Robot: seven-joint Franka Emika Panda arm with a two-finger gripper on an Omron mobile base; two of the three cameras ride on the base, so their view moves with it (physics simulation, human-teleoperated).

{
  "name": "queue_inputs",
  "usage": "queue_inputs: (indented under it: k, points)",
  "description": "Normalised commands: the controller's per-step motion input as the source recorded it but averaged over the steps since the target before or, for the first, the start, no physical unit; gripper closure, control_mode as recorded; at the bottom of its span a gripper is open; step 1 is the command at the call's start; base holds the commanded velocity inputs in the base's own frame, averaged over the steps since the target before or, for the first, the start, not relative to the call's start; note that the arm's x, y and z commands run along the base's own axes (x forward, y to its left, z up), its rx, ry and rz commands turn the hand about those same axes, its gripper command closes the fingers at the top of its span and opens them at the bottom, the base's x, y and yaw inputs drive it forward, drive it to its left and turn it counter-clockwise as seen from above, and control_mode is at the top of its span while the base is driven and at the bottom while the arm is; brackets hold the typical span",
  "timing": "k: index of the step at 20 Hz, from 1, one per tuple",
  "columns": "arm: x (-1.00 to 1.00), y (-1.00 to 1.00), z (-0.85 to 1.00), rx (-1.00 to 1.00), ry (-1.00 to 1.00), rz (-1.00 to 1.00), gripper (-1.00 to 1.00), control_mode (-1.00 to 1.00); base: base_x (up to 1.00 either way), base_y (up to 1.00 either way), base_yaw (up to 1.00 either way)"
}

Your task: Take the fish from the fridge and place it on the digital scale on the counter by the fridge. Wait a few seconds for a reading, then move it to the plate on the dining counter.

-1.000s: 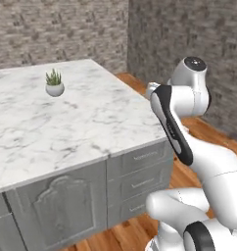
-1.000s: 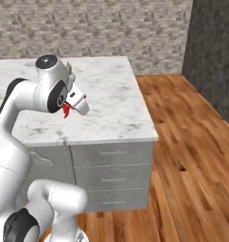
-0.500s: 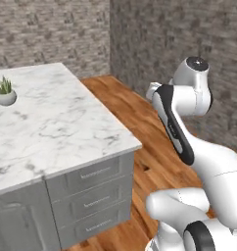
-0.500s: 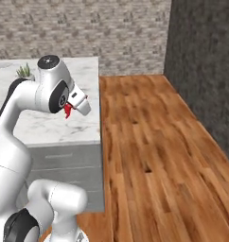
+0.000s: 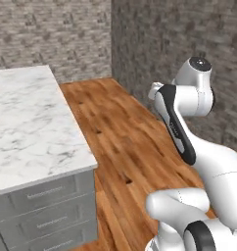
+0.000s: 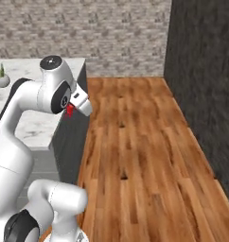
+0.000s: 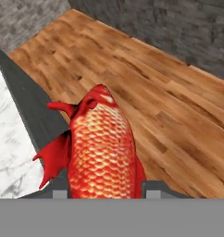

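Note:
My gripper (image 7: 104, 189) is shut on the fish (image 7: 102, 148), a red-orange scaly body with red fins that rises between the two fingertips. From the right base camera the fish (image 6: 69, 110) is a small red tip under the white hand, held in the air near the counter's corner. Below it lie the wooden floor and the edge of a white marble counter (image 7: 9, 148). The arm is folded high and close to the base. The scale, the plate and the fridge's inside are out of view.
The white marble counter (image 5: 27, 127) with grey drawers (image 5: 42, 223) stands to the left. A small potted plant (image 6: 0, 75) sits on it. Wooden floor (image 6: 145, 156) stretches ahead, bounded by grey brick walls and a dark stone wall (image 6: 204, 80) on the right.
The whole picture has swung: the base has turned, so the counter has slid left and more floor and dark wall show. The arm's pose and its hold on the fish are unchanged.

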Motion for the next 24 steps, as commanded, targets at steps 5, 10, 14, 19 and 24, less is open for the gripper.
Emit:
queue_inputs:
  k: [5, 10, 14, 19, 24]
  points:
    - [0.0, 0.0, 0.0, 0.0, 0.0, 0.0, 1.0, 1.0, 0.84, -1.0, 0.32]
    - [0.0, 0.0, 0.0, 0.0, 0.0, 0.0, 1.0, 1.0, 0.99, -1.0, 0.34]
    - [0.0, 0.0, 0.0, 0.0, 0.0, 0.0, 1.0, 1.0, 1.0, -0.94, 0.34]
    - [0.0, 0.0, 0.0, 0.0, 0.0, 0.0, 1.0, 1.0, 1.0, -0.89, 0.34]
    - [0.0, 0.0, 0.0, 0.0, 0.0, 0.0, 1.0, 1.0, 1.0, -0.8, 0.36]
